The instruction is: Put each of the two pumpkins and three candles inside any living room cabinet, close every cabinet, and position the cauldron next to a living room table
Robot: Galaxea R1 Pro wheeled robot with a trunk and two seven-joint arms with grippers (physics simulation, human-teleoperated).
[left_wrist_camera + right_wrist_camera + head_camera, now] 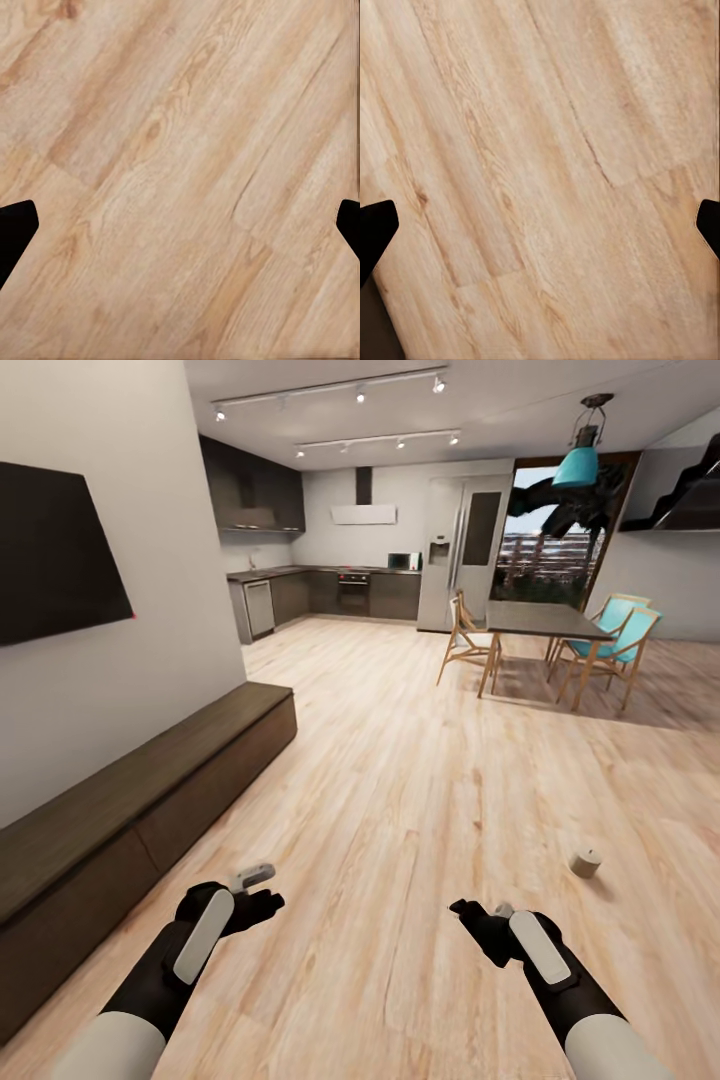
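Note:
One candle (585,862), a short beige cylinder, stands on the wooden floor to the right, ahead of my right gripper (478,918). The long dark brown cabinet (150,780) runs along the left wall under a black screen, its drawer fronts flush. My left gripper (260,895) hangs low over the floor, a short way out from the cabinet. Both wrist views look down on bare floorboards, with the black fingertips (15,229) (375,229) wide apart and nothing between them. Both grippers are open. The pumpkins and the cauldron are out of view.
A dark table (540,620) with wooden and turquoise chairs stands at the back right. A kitchen with dark cupboards (330,595) and a pale fridge (465,550) lies beyond. Wooden floor (400,780) stretches between cabinet and table.

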